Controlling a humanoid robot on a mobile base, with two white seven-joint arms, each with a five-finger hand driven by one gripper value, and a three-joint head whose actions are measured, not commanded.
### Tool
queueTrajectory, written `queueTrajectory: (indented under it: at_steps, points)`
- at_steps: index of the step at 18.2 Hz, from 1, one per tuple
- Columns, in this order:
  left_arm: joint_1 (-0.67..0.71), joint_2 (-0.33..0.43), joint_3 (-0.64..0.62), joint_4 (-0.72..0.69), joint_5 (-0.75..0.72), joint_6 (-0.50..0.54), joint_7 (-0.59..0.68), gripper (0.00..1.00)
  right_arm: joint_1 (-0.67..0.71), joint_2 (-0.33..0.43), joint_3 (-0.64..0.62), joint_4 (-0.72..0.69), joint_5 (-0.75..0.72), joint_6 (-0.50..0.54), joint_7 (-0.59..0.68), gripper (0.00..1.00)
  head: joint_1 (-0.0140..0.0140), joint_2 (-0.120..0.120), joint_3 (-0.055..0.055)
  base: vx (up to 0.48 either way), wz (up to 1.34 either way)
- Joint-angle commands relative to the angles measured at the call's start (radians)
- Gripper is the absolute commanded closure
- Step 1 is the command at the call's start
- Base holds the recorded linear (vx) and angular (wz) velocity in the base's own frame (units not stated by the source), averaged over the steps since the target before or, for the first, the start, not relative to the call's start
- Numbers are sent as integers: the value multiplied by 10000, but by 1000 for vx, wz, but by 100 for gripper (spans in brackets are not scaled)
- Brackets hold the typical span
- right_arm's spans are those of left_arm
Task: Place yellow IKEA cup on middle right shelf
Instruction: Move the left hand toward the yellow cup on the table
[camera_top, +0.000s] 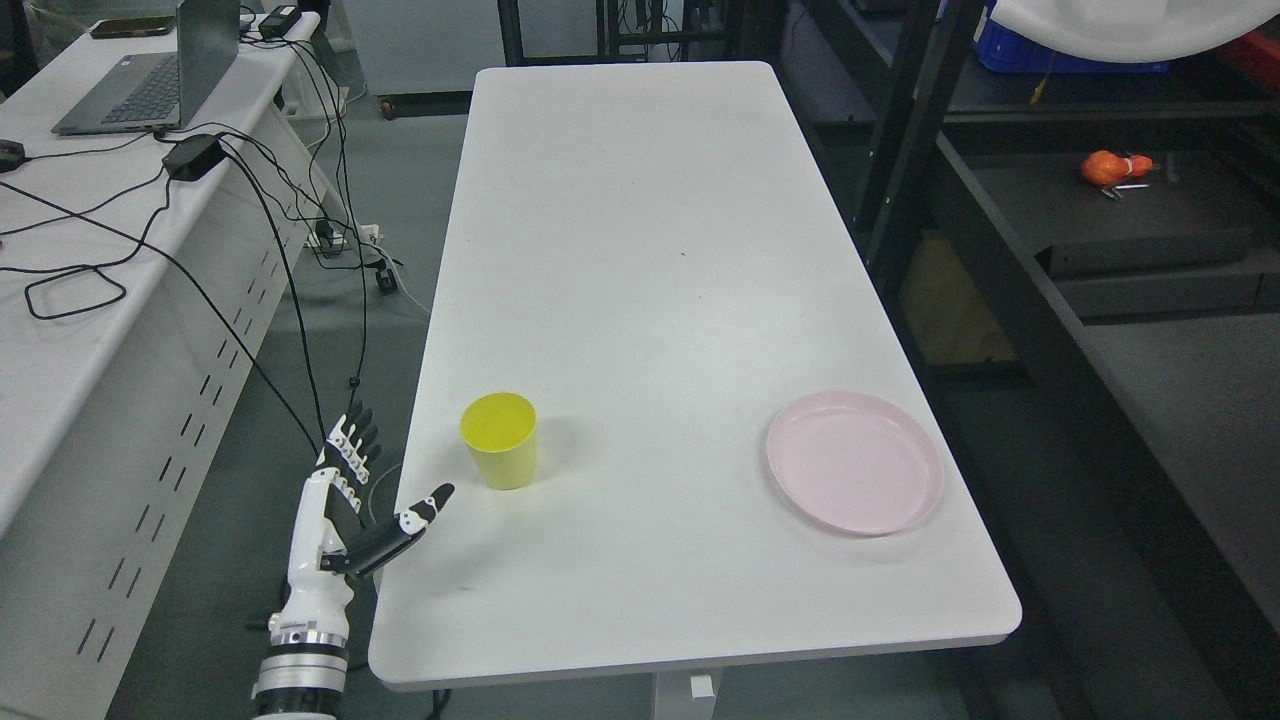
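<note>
1. The left hand (345, 500) rises at the lower left, just off the table's left edge, fingers (352, 445) stretched straight and close together, thumb (415, 520) angled out over the tabletop; it grips nothing.
2. The yellow cup (499, 440) stands upright on the white table (640, 250), just ahead of the thumb tip and to its right, near but not touching. Nothing lies between thumb and cup.
3. A pink plate (855, 462) sits far to the hand's right, well apart from the cup, near the table's right edge.
4. Beyond the plate, farther right, dark shelving (1000, 300) with black uprights runs alongside the table; an orange object (1112, 168) lies on one of its levels, too small to identify.
5. To the hand's left stands a white desk (60, 330) with slotted side panels, carrying a laptop (150, 80), a black power brick (193, 156) and loose black cables (280, 250) that trail down toward the floor just behind the hand.
6. The cup is smooth, matte and tapered, open at the top. The plate is round, shallow and glossy with a raised rim. The tabletop is flat and matte, with rounded corners. The hand has a white shell with black joints.
</note>
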Motion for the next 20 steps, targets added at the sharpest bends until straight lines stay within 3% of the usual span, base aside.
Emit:
queueTrajectory:
  at_steps: [1, 4, 7, 14, 20]
  points:
    - [252, 175, -22, 48, 9, -2, -6, 1, 138, -175, 169, 0, -245, 3, 8, 1, 0, 0, 0, 0, 0]
    - [237, 175, -68, 78, 131, -2, -21, 1, 138, -175, 169, 0, -245, 3, 8, 1, 0, 0, 0, 0, 0]
    - [-130, 175, -282, 292, 1203, 28, -52, 2, 138, -175, 169, 0, -245, 3, 8, 1, 0, 0, 0, 0, 0]
    - [-1433, 175, -298, 1887, 1283, 151, -52, 2, 138, -175, 169, 0, -245, 3, 8, 1, 0, 2, 0, 0, 0]
    - [-1619, 175, -1170, 1996, 1283, 167, -235, 2, 138, -175, 169, 0, -245, 3, 8, 1, 0, 1, 0, 0, 0]
